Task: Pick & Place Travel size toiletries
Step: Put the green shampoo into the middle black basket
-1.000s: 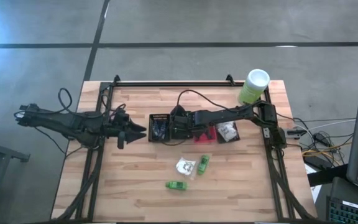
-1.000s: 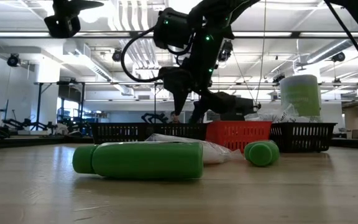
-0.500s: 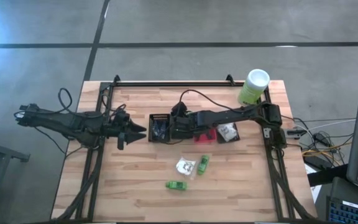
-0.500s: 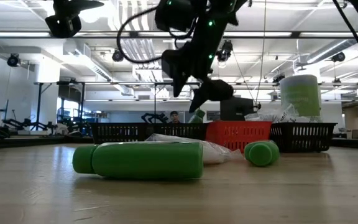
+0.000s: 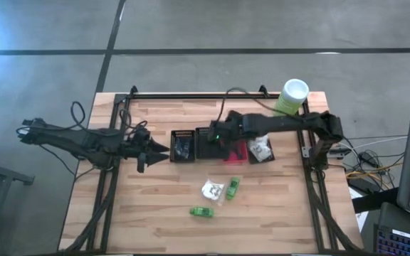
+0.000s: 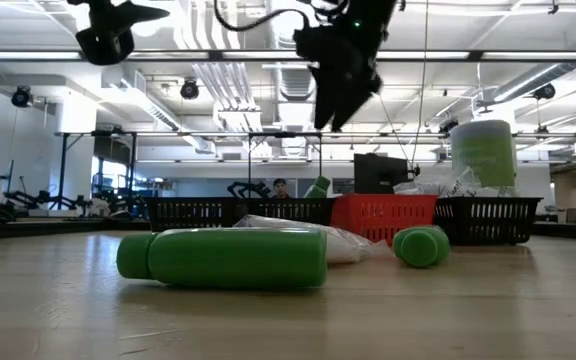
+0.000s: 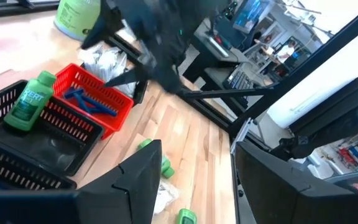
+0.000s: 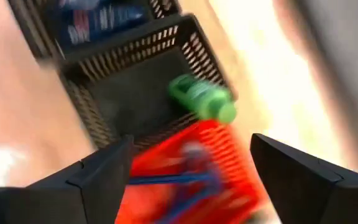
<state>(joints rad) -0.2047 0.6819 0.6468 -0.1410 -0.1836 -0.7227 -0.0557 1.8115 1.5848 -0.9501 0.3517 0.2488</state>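
A green bottle (image 8: 201, 99) lies in a black mesh basket (image 8: 104, 106), its top leaning on the basket wall (image 6: 317, 187). My right gripper (image 8: 191, 142) hovers open and empty above that basket (image 5: 214, 136). Beside it, blue razor sticks (image 7: 92, 102) lie in a red basket (image 5: 233, 153), and white packets (image 5: 260, 148) fill another black basket. On the wood lie two green bottles (image 5: 231, 188) (image 5: 202, 212) and a white packet (image 5: 211, 190). My left gripper (image 5: 164, 150) waits open left of the baskets.
A large pale-green canister with a white lid (image 5: 290, 98) stands at the far right corner. A fourth black basket (image 5: 183, 146) holds dark blue items. Black rails (image 5: 198, 93) frame the table. Bare wood lies along the near edge and on the left.
My right gripper has risen from the black basket, high above it, and drawn a little toward the table's right and far side. The green bottle has stayed leaning in the basket. My left arm has kept still.
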